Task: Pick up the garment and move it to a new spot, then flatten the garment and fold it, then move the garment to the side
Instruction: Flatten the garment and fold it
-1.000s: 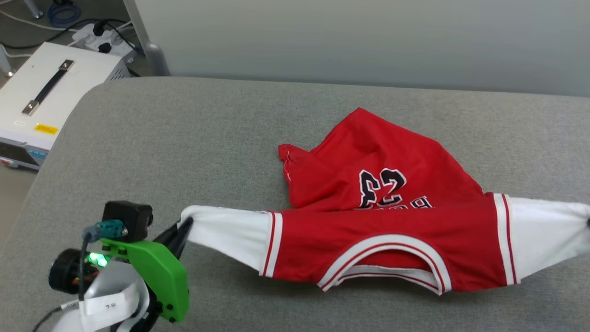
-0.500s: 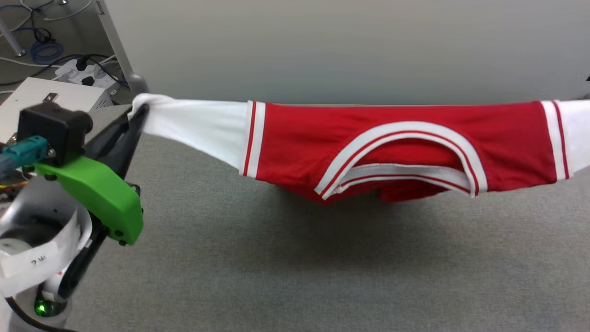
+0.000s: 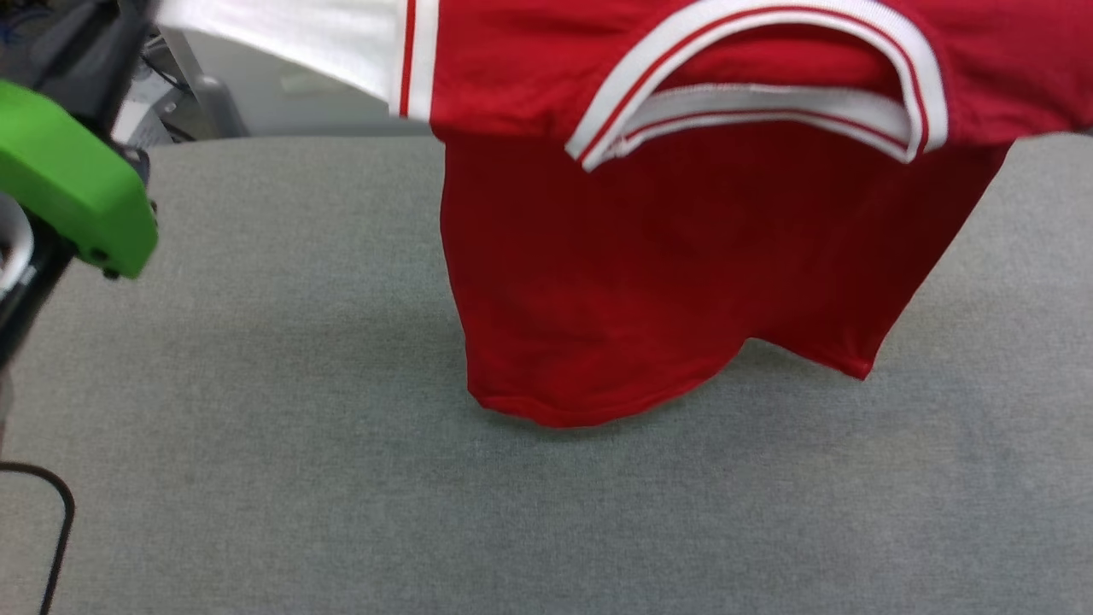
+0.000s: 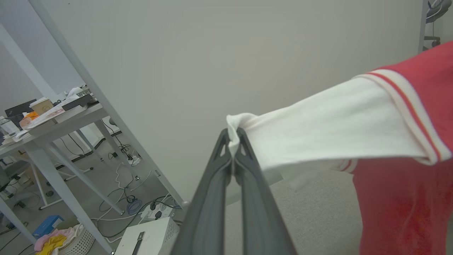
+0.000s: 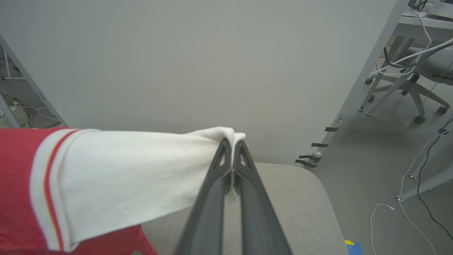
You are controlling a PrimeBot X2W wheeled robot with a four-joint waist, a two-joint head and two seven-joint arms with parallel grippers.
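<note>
Grey woven cloth covered the bench (image 3: 256,478), which ran across the head view. Above it the garment (image 3: 666,282) hung in the air, its red body draping down and its lower hem close over the bench top; whether the hem touched the cloth could not be told. Its striped collar (image 3: 760,94) sat high above the bench. One white sleeve (image 3: 282,38) stretched out towards the bench's left end, where a green housing (image 3: 68,196) stood over the edge.

From the left wrist, the left gripper (image 4: 233,134) had its two dark fingers pressed together on the tip of that white sleeve, holding it taut well above the bench. A pale wall (image 4: 212,53) rose behind the bench.

From the right wrist, the right gripper (image 5: 232,143) pinched the tip of the other white sleeve (image 5: 141,170) between closed fingers, above the bench's rounded right corner.
</note>
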